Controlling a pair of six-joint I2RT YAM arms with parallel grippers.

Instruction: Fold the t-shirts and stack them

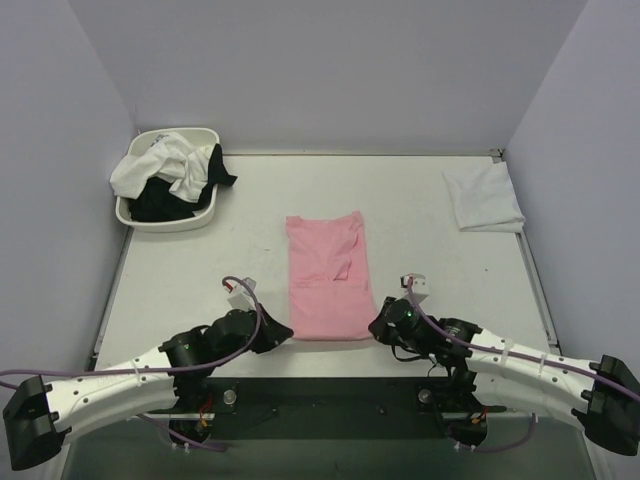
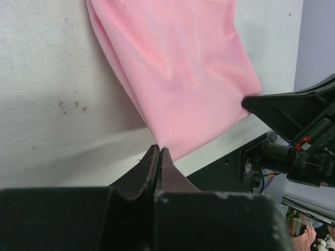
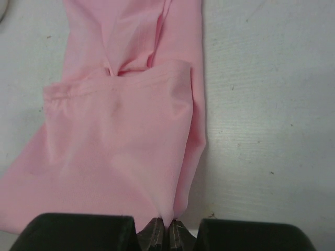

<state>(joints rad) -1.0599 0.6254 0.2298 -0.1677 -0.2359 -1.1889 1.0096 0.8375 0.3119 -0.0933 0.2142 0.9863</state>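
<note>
Got both near corners of the pink t-shirt (image 1: 327, 280)
My left gripper (image 2: 158, 157) and right gripper (image 3: 168, 226) pinch its soft, smooth folded fabric.

Soft matt cloth, pink shirt (image 1: 327, 285), smooth w/ faint creases. Matt white table (image 1: 190, 270), scuffed, specks. Smooth white plastic basin (image 1: 160, 224). Matt black plastic: left gripper (image 2: 158, 151), right gripper (image 3: 168, 225).

The pink t-shirt (image 1: 328, 285) is mid-surface (image 1: 200, 280) with its near end lifted, folded lengthwise into a long strip. A folded white t-shirt (image 1: 484, 197) lies at the far right. A crumpled white t-shirt (image 1: 160, 165) and a black t-shirt (image 1: 160, 205) are heaped together in the basin (image 1: 180, 222) at the far left.
</note>
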